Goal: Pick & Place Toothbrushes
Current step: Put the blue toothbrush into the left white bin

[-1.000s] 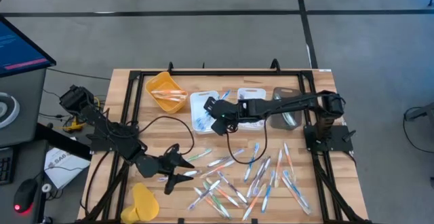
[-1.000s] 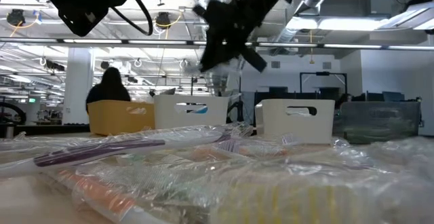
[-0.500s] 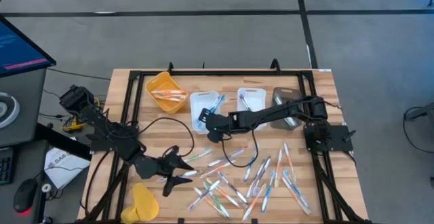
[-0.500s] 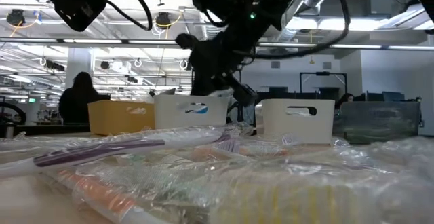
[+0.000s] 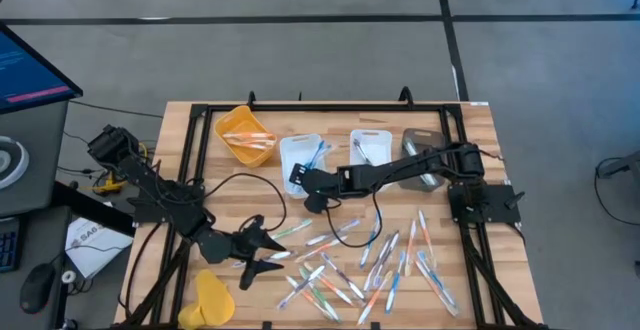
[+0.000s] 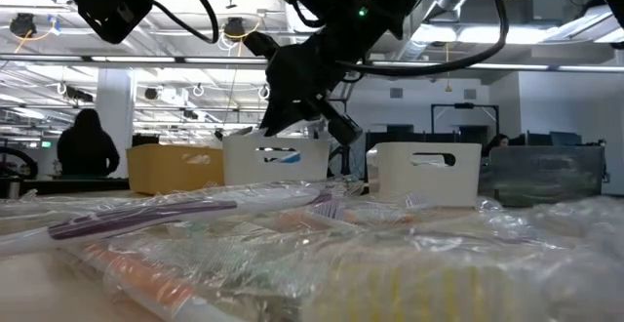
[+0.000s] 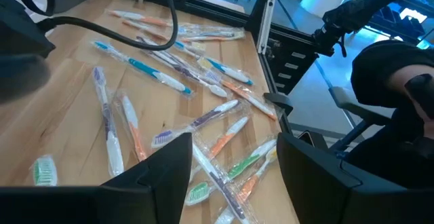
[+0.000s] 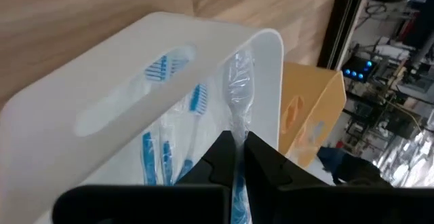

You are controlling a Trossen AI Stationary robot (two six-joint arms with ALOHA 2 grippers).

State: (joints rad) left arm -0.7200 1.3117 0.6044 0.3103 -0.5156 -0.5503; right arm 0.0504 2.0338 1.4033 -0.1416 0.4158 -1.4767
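Your right gripper [image 5: 300,175] sits at the near edge of the white tray [image 5: 290,150], with its fingers pinched shut on a wrapped blue toothbrush [image 8: 237,115] that stands over the tray's rim; more blue brushes [image 8: 150,149] lie inside. The yellow tray [image 5: 243,135] stands just beside it. Your left gripper [image 5: 280,246] hovers with jaws spread and nothing between them, at the left edge of the loose toothbrushes [image 5: 375,260] scattered across the wooden table [image 5: 510,270].
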